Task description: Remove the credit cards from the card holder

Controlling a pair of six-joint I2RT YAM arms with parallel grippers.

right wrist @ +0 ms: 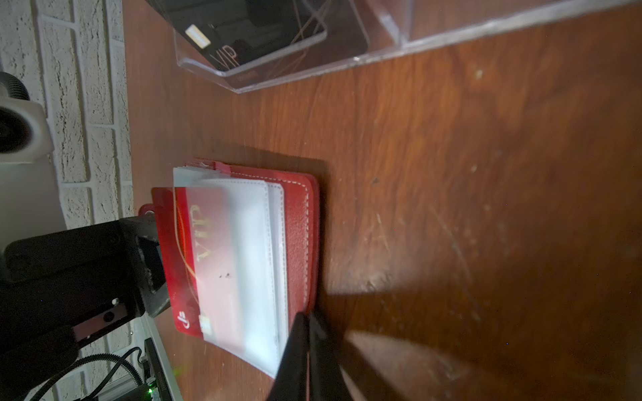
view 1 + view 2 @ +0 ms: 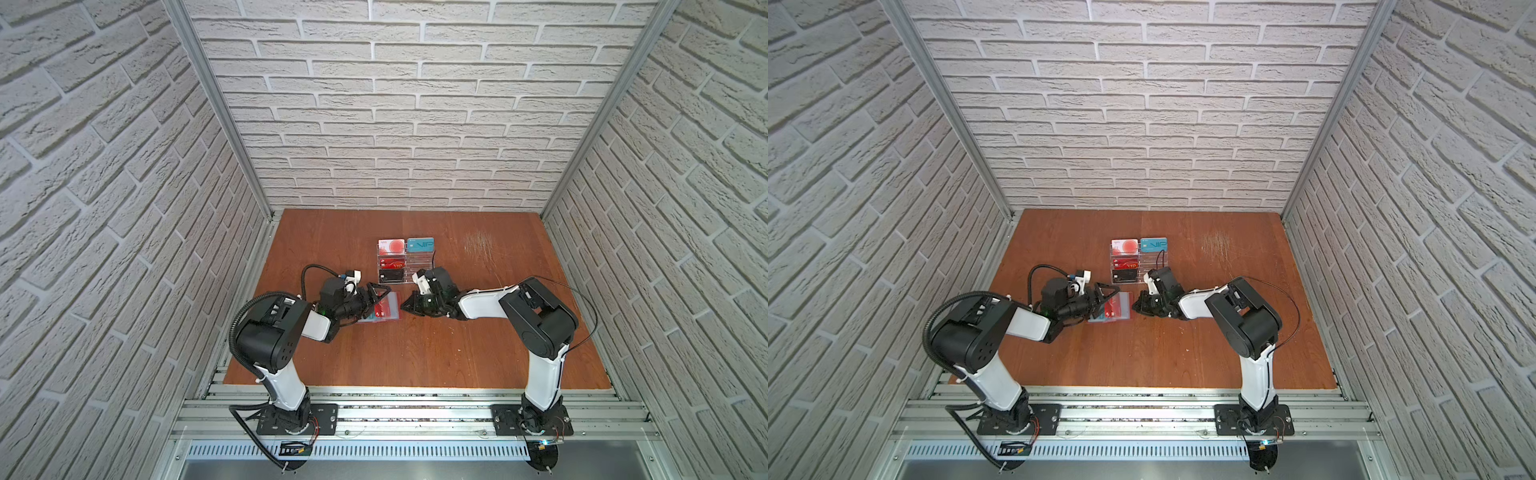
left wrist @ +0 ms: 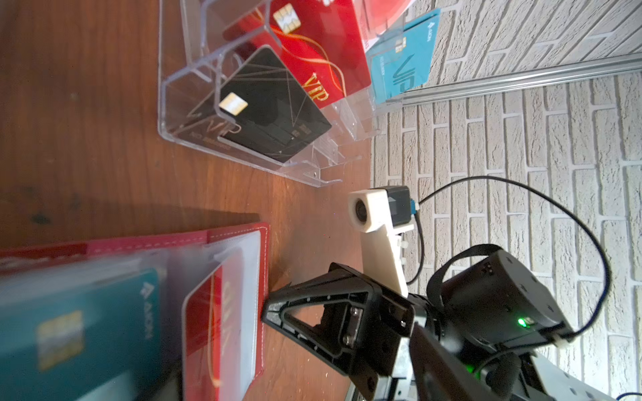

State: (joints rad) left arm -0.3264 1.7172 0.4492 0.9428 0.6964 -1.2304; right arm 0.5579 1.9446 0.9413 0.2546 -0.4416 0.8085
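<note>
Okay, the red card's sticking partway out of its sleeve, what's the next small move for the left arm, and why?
Probably close the left gripper on the bare end of the red card. Its jaws look spread beside that end, which pokes out of the clear sleeve, while the shut right gripper appears to pin the card holder at its edge, so a pull could free it.
</note>
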